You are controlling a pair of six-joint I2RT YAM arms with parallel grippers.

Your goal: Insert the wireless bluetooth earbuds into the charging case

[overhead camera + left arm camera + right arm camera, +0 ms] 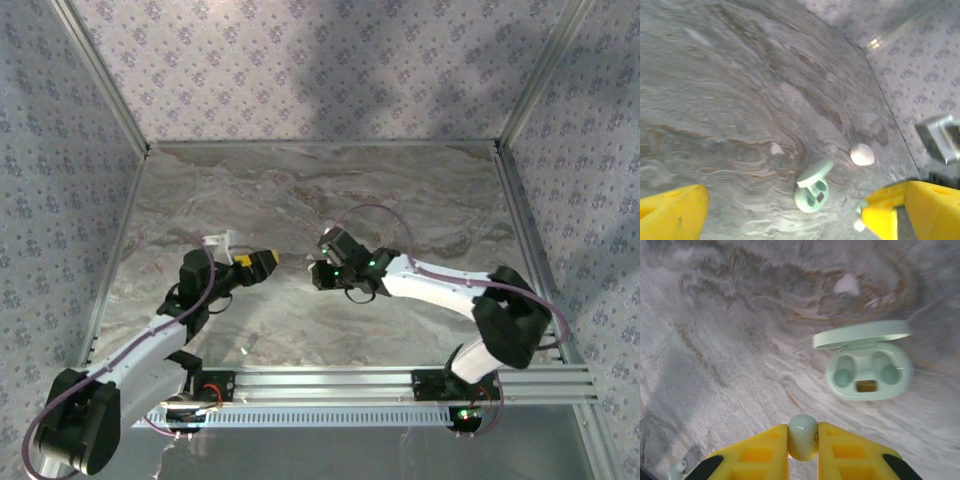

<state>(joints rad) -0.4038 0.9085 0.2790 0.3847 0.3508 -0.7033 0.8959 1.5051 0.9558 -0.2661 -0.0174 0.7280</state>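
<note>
In the right wrist view my right gripper [802, 430] is shut on one pale mint earbud [802, 442], held a little above the marble table. Just ahead and to its right lies the mint charging case [870, 372], lid open, both sockets empty. The left wrist view has the same case [812, 190] between my left gripper's [795, 220] wide-open yellow fingers [672, 212], which hold nothing. My right gripper, holding its earbud, shows by the left gripper's right finger. Another earbud [677, 470] lies at the lower left of the right wrist view. From above, the two grippers [268, 260] [322, 272] face each other mid-table.
A white oval pod [862, 154] lies on the marble past the case. A white object [218, 243] sits behind my left gripper. Patterned walls [90, 200] and metal rails [540, 260] close in the table.
</note>
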